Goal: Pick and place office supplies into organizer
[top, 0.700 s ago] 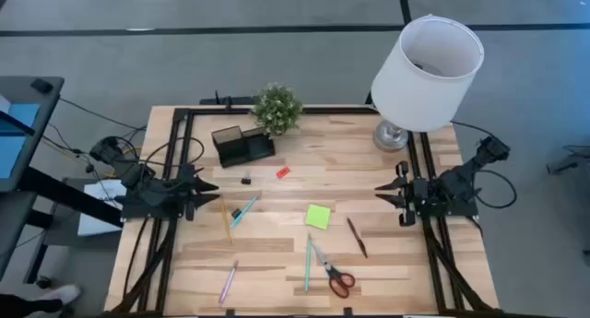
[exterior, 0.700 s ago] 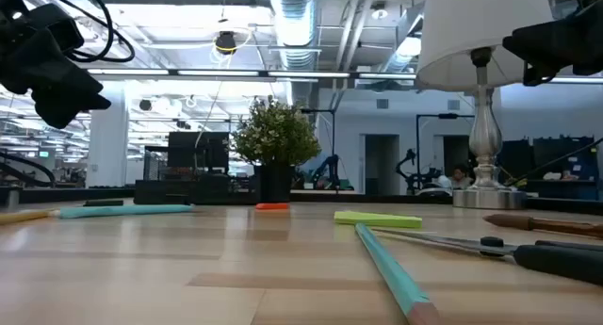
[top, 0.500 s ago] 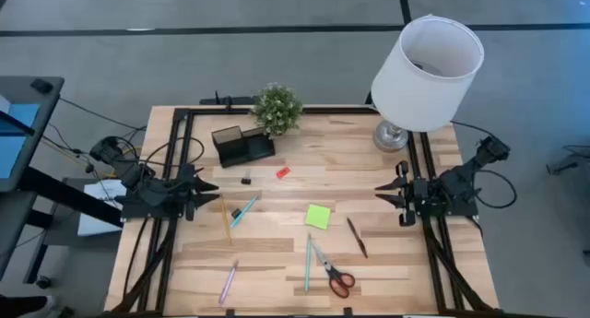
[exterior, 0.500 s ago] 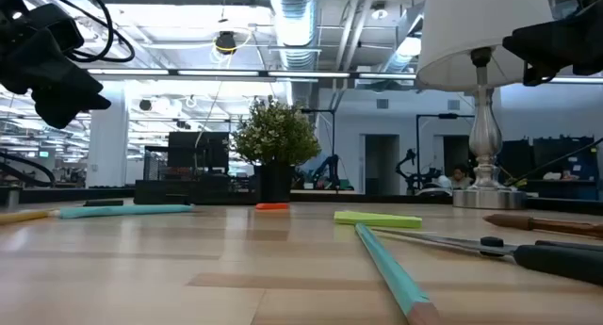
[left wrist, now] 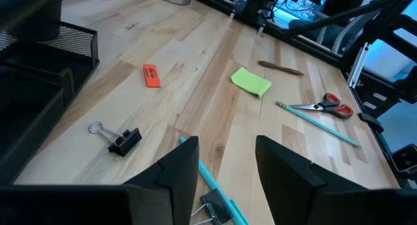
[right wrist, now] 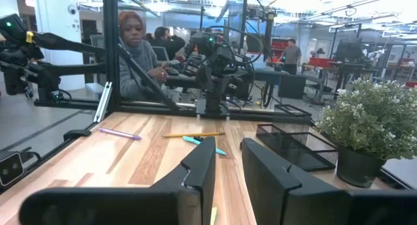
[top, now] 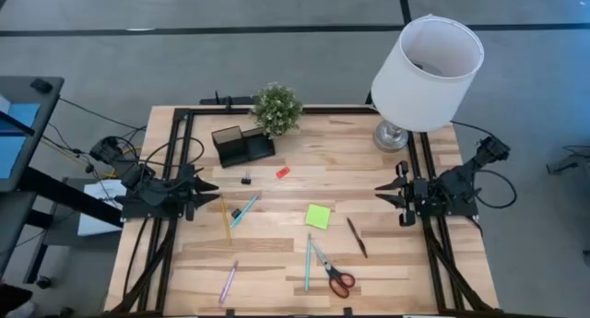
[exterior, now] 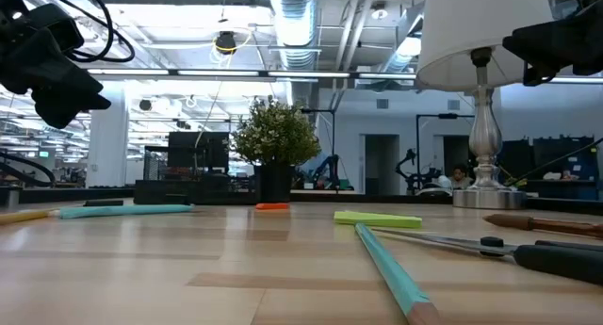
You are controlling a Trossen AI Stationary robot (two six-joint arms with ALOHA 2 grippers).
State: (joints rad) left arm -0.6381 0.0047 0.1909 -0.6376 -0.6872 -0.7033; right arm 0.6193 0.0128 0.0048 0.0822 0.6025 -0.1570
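Table [top: 369, 170]: a pale wooden top seen from above, with one dark robot arm waiting at each side edge.
Left gripper [top: 214, 191]: at the left edge of the table, raised off the wood, pointing inward. Its wrist camera shows the two fingers [left wrist: 182, 169] parted with a clear gap and nothing between them.
Right gripper [top: 380, 191]: at the right edge, also raised and pointing inward. Its fingers [right wrist: 202, 166] stand a little apart, released, grasping nothing.
Organizer [top: 242, 145]: a black mesh tray with compartments, at the back of the table toward the left, just beside the potted plant [top: 277, 109]. Nothing can be seen inside it.
Binder clip [top: 246, 180]: small and black, on the wood in front of the organizer.
Red piece [top: 283, 171]: small, flat, to the right of the clip.
Sticky notes [top: 318, 217]: a lime-green square near the middle of the table.
Teal pen [top: 244, 209]: lying slanted near the left gripper, beside a yellow pencil [top: 226, 218].
Brown pen [top: 357, 237]: right of the sticky notes.
Scissors [top: 334, 273]: red handles, at the front, blades touching or just beside a second teal pencil [top: 307, 262].
Pink pen [top: 228, 281]: near the front left corner.
Lamp [top: 426, 69]: white shade, silver base, at the back right corner.
Beyond the table: a person [right wrist: 138, 59] sits behind the frame, seen from the right wrist.
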